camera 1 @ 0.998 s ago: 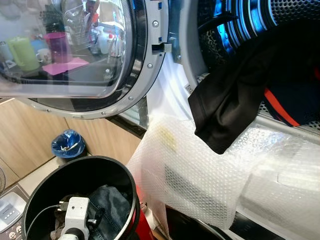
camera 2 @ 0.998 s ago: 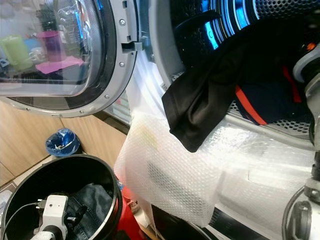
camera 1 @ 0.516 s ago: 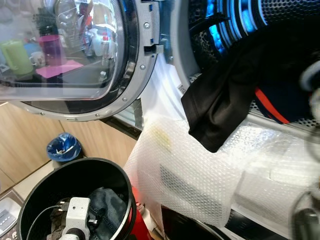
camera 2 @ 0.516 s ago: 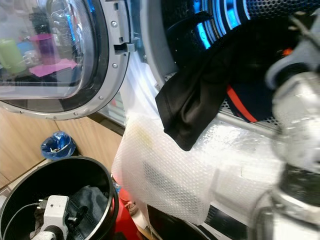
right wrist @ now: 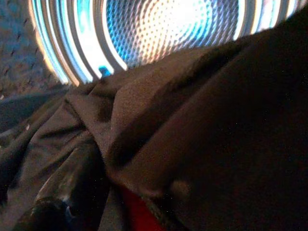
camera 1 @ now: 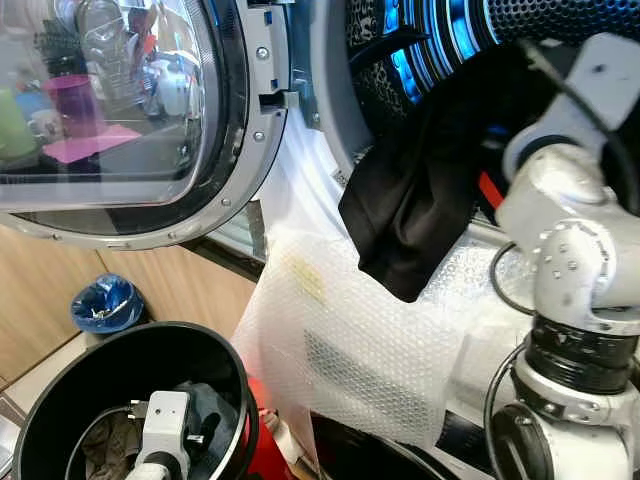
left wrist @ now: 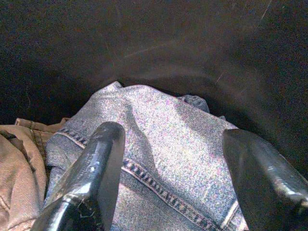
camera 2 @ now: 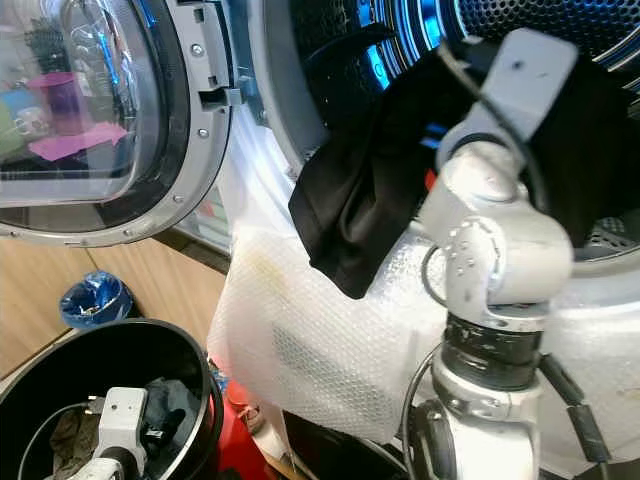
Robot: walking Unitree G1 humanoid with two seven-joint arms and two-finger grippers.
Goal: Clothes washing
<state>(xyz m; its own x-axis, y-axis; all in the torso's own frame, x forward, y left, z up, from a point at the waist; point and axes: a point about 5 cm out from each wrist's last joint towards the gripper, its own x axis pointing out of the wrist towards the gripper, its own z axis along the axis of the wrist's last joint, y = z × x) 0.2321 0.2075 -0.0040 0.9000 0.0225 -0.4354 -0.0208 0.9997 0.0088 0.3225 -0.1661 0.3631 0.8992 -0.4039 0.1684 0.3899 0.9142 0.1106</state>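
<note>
My right gripper (right wrist: 72, 192) has pushed up into the washing machine drum (camera 1: 560, 20), buried against the black garment (camera 1: 420, 210); whether its fingers are parted I cannot tell. A second ago that arm was barely in sight. The garment still drapes out over the drum's lip onto the bubble wrap (camera 1: 360, 340). Below the drum, my left gripper (left wrist: 168, 163) stays spread wide over the jeans (left wrist: 163, 144) in the black bin (camera 1: 60, 380).

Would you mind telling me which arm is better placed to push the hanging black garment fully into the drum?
The right arm: it reaches into the drum beside the black garment, its wrist view pressed against dark cloth. The left gripper is down in the bin, open over jeans.
</note>
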